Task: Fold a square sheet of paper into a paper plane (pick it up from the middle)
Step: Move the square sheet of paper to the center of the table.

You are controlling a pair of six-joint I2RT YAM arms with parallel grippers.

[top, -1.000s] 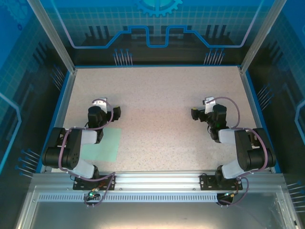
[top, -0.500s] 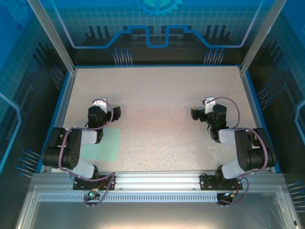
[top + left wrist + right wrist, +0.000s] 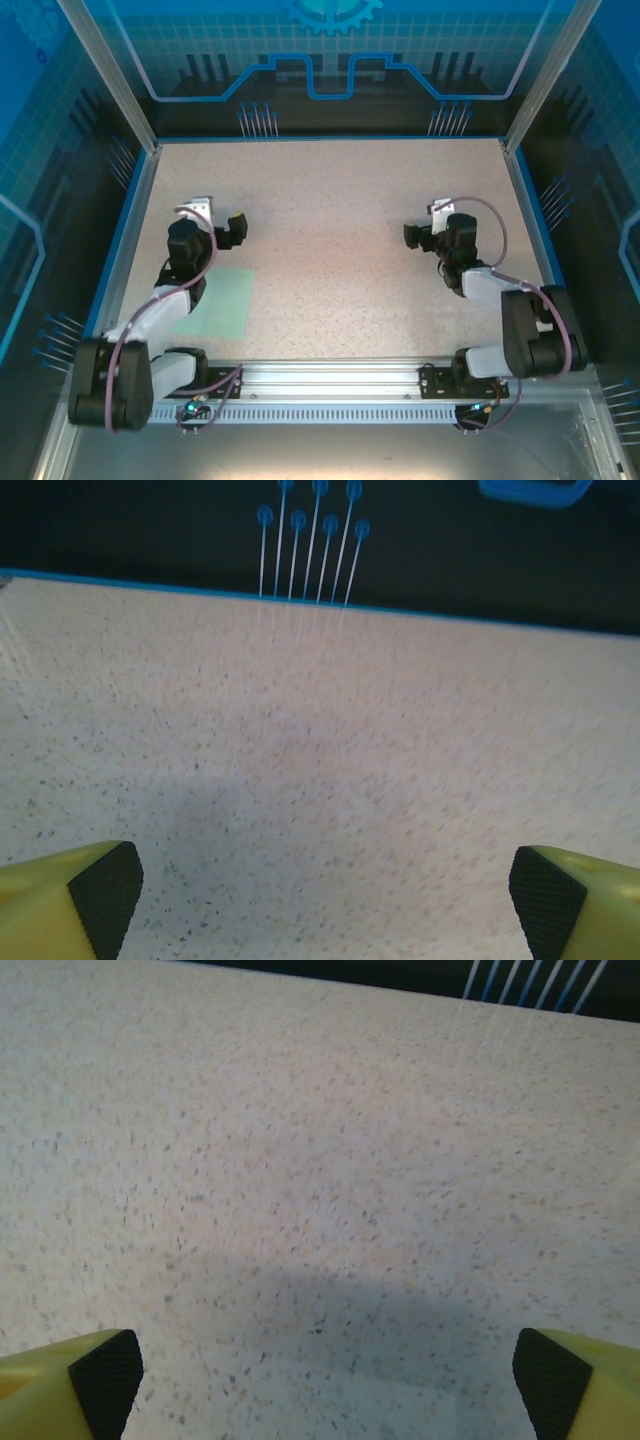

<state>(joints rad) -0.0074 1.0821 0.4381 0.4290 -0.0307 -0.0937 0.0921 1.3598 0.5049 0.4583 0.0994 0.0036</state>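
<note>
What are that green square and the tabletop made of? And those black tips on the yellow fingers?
The green square is probably thin matte paper: it lies flat, without gloss. The tabletop is beige with dark speckles, likely stone-look laminate or composite; I cannot tell which. The black pads are finely dimpled, probably rubber.

Noted plain, unmarked pale mint green on the square sheet of paper [image 3: 225, 300]. Found beige with fine dark speckles across the table [image 3: 330, 220], bright blue along its rim [image 3: 320, 138]. Saw yellow fingers [image 3: 40, 905] tipped with black dimpled pads [image 3: 105, 885].
</note>
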